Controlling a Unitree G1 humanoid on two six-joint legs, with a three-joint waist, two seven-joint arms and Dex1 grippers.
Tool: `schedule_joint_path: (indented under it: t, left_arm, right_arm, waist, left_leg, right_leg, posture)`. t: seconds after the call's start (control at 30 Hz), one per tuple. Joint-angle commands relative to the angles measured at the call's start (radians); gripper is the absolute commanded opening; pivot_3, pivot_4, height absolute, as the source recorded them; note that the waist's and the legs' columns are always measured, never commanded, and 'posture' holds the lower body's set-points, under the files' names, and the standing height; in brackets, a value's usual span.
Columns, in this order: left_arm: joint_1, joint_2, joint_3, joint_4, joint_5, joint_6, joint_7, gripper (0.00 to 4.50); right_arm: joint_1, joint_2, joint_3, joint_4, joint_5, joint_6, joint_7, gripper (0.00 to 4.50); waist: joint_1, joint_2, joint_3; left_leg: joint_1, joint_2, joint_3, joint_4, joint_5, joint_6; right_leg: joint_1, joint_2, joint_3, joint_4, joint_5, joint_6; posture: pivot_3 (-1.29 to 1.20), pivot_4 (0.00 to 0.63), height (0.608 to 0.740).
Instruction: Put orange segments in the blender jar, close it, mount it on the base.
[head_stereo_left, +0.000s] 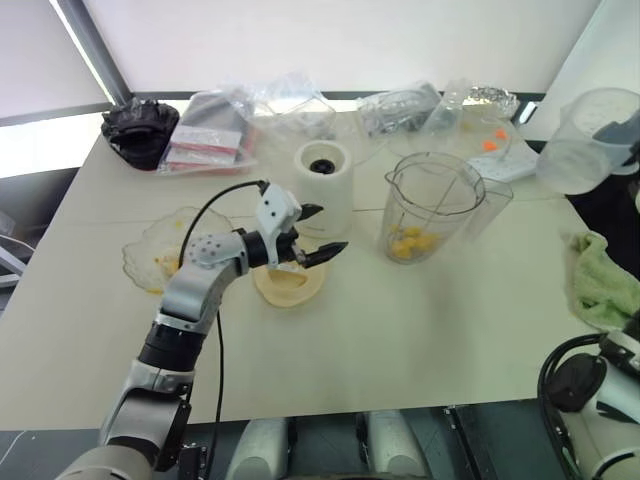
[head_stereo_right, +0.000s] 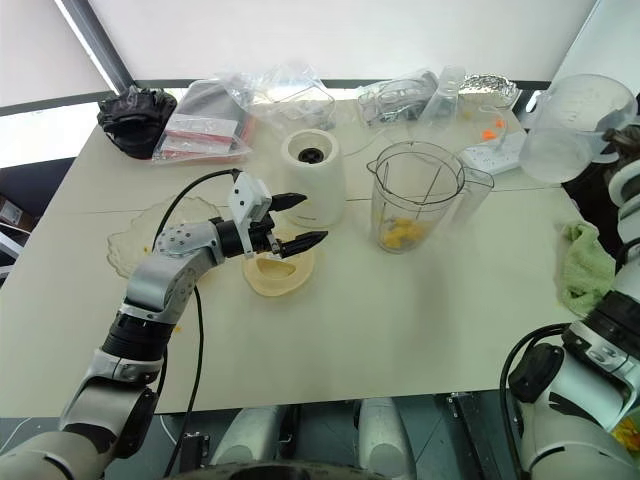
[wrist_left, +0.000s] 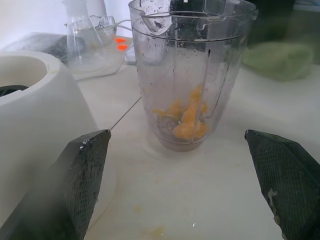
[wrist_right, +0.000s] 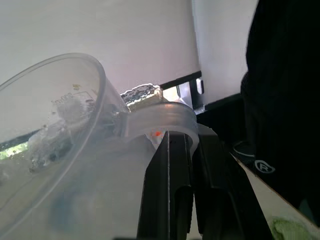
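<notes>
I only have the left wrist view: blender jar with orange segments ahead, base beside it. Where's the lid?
Observer: The lid lies flat on the table, about beneath the open left gripper, in front of the base.
Operator: What's the other arm doing?
Observer: The right gripper is shut on the handle of a frosted clear cup, held up at the table's far right.
Operator: Any fruit outside the jar?
Observer: A few orange bits lie in the glass dish, left of the left arm.
</notes>
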Motion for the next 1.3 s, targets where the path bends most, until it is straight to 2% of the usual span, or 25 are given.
schedule_joint_path:
  t: [0.03, 0.13, 0.27, 0.53, 1.3]
  left_arm:
    - [-0.008, 0.003, 0.000, -0.008, 0.003, -0.018, -0.003, 4.50]
    - [-0.014, 0.003, -0.001, -0.003, 0.007, -0.020, -0.001, 4.50]
    - [-0.014, 0.009, 0.002, -0.008, 0.009, -0.019, 0.000, 4.50]
    - [-0.014, 0.024, 0.008, -0.023, 0.008, -0.008, -0.003, 4.50]
    - [-0.004, 0.040, 0.010, -0.046, 0.006, 0.001, 0.014, 4.50]
  right_arm:
    - [0.036, 0.014, -0.048, 0.007, 0.027, -0.076, -0.012, 0.04]
    - [0.096, 0.064, -0.090, 0.055, 0.049, -0.138, -0.025, 0.04]
    - [0.180, 0.106, -0.085, 0.101, 0.055, -0.239, -0.007, 0.04]
    - [0.237, 0.151, -0.055, 0.201, 0.074, -0.381, 0.013, 0.04]
    - [0.217, 0.098, 0.101, 0.465, 0.048, -0.603, 0.039, 0.04]
  waist:
    - [-0.001, 0.000, 0.000]
    - [-0.001, 0.000, 0.000]
    - [-0.003, 0.001, -0.001]
    - [-0.007, 0.005, -0.002]
    - [-0.007, 0.005, -0.002]
  left_leg:
    - [0.000, 0.000, 0.001, 0.000, 0.000, 0.000]
    - [0.001, 0.000, 0.002, 0.000, 0.000, 0.000]
    - [0.001, 0.000, 0.003, 0.000, 0.000, 0.000]
    - [0.002, 0.000, 0.004, 0.000, 0.000, 0.000]
    - [0.003, 0.000, 0.004, 0.001, 0.000, 0.000]
  right_leg:
    - [0.000, 0.000, 0.000, 0.000, 0.000, 0.000]
    - [0.000, 0.000, 0.000, 0.001, 0.000, 0.000]
    - [0.000, 0.001, 0.000, 0.002, 0.000, 0.000]
    - [0.000, 0.001, 0.001, 0.003, 0.000, 0.000]
    - [0.000, 0.001, 0.001, 0.004, 0.000, 0.000]
  posture:
    - [0.00, 0.150, 0.740]
    - [0.00, 0.150, 0.740]
    - [0.00, 0.150, 0.740]
    - [0.00, 0.150, 0.740]
    - [0.00, 0.150, 0.740]
